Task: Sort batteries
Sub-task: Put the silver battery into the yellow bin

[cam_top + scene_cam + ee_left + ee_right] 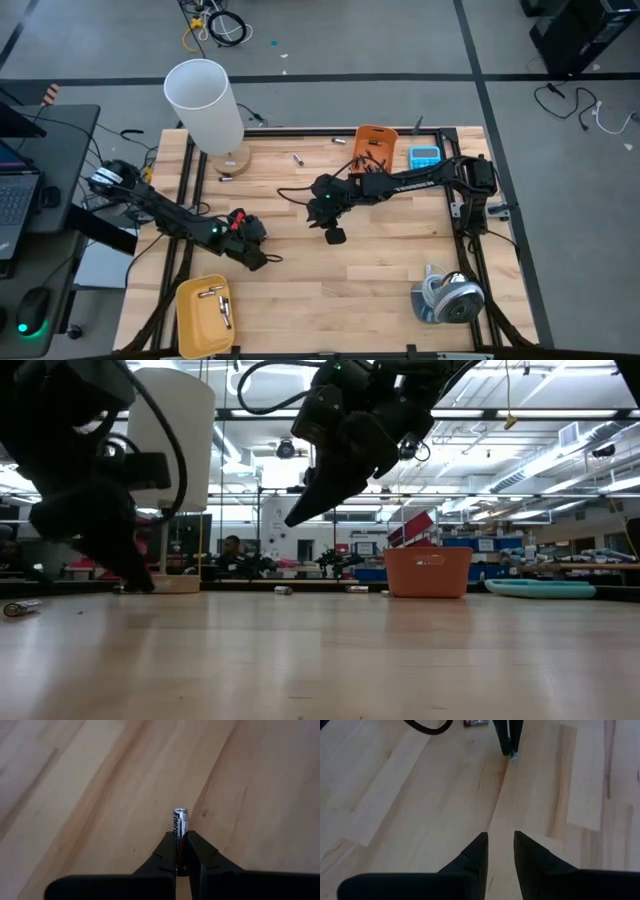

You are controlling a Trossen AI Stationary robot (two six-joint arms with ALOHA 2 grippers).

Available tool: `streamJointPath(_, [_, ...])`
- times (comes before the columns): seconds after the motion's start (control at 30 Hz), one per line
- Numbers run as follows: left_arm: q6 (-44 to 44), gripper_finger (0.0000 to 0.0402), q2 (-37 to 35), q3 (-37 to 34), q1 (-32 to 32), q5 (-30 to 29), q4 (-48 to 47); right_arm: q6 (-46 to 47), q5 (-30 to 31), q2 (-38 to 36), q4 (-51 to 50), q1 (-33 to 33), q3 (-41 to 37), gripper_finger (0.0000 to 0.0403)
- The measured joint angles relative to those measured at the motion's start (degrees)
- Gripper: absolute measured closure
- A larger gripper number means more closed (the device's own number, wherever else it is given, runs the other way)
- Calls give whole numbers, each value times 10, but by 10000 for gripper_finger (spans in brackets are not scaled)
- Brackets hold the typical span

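My left gripper (181,841) is at the table's near left (250,250), shut on one silvery battery (180,820). On its near side a yellow tray (190,325) at the near left edge holds two batteries (218,300). Loose batteries lie flat on the wood at the far side (298,158) (340,141) (225,177). My right gripper (500,840) hangs open above the table's middle (335,235), nothing between its fingers. In the low view it slants down (300,515), clear of the wood. My left gripper pinches the silvery battery between its two fingers, on the battery's lower length (179,837). The battery lies along the fingers, and its capped end (180,813) sticks out past the tips. The fingers slant down toward the wood. Whether the battery's end touches the table I cannot tell.
An orange bin (375,145) and a blue calculator (425,157) stand at the far right. A white lamp shade on a wooden base (205,100) is at the far left. A silvery tape roll (450,300) lies near right. Another battery lies far left in the low view (20,607).
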Motion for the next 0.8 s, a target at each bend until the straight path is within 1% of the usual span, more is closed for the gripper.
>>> streamJointPath(0.07, [5, 391, -16, 0, 0, -14, 4, 0, 0, 0, 5, 0, 0, 324])
streamJointPath(0.23, [64, 391, -86, 1, -6, -47, 29, 0, 0, 0, 13, 0, -11, 324])
streamJointPath(0.3, [94, 391, -118, 1, -11, -48, 40, 2, 0, 0, 17, 0, -20, 324])
streamJointPath(0.33, [112, 391, -133, 1, -13, -39, 50, 3, 0, 0, 18, 0, -25, 324])
streamJointPath(0.37, [139, 391, -147, 1, -15, -13, 63, 3, 0, 0, 20, 0, -28, 324])
streamJointPath(0.4, [168, 391, -159, 4, -18, 28, 69, 4, 0, 0, 22, 0, -31, 324])
streamJointPath(0.47, [214, 391, -175, 21, -26, 131, 72, 4, 0, 0, 26, -1, -37, 324])
streamJointPath(0.53, [222, 391, -181, 45, -31, 230, 64, 5, 0, 0, 33, -1, -40, 324])
streamJointPath(0.6, [187, 391, -178, 78, -40, 315, 34, 5, 0, 0, 39, -1, -40, 324])
streamJointPath(0.67, [116, 391, -172, 116, -54, 374, -9, 5, 0, 0, 43, -2, -41, 324])
streamJointPath(0.73, [33, 391, -167, 154, -76, 410, -51, 5, 0, 0, 45, -1, -41, 324])
streamJointPath(0.8, [-54, 391, -162, 184, -105, 425, -97, 5, 0, 0, 53, -1, -41, 324])
